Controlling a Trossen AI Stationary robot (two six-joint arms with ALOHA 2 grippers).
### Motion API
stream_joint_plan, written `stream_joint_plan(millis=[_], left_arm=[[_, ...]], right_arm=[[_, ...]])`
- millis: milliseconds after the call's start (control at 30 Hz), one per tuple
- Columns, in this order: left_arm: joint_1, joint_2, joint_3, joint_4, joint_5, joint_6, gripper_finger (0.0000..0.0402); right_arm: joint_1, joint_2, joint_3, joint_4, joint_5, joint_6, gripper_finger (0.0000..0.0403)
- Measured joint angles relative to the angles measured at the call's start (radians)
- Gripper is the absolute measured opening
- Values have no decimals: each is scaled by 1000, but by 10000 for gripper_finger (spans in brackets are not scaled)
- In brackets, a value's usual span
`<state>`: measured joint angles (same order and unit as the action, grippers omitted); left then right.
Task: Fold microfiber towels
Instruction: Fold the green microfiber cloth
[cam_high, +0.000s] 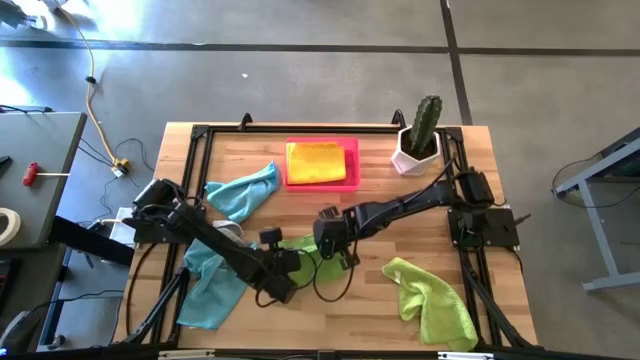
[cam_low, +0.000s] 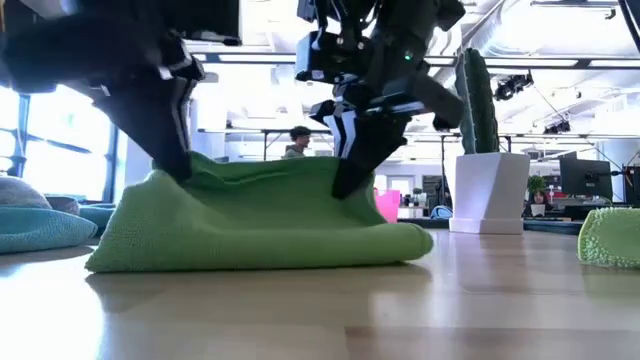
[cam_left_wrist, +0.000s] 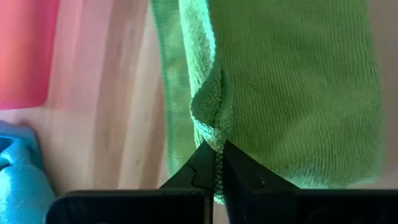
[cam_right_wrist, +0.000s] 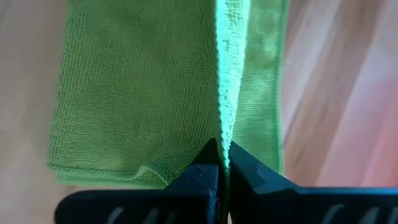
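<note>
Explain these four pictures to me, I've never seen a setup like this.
Two dark robot arms work at a wooden table. One picture looks straight down, one looks level across the tabletop, and two come from cameras on the arms' wrists. The left gripper and right gripper are each shut on an edge of the green towel in the middle, lifting it. Around it lie two teal-blue towels, another green towel, a pink tray holding a yellow towel, and a potted cactus.

In the high view, both arms hide most of the middle green towel (cam_high: 322, 262).
</note>
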<state>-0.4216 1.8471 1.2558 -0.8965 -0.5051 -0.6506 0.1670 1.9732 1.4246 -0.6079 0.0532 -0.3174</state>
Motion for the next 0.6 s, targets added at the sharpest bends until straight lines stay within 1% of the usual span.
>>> stream_joint_plan(millis=[300,500,600], left_arm=[[60,14,-1,-52,-2,2,5],[97,14,-53,-38,-4,6,5],[112,14,-67,-29,-6,2,5]], right_arm=[[-58,21,-1,27,0,-84,0],[-76,20,-1,41,0,-99,1],[-76,31,0,44,0,-138,12]])
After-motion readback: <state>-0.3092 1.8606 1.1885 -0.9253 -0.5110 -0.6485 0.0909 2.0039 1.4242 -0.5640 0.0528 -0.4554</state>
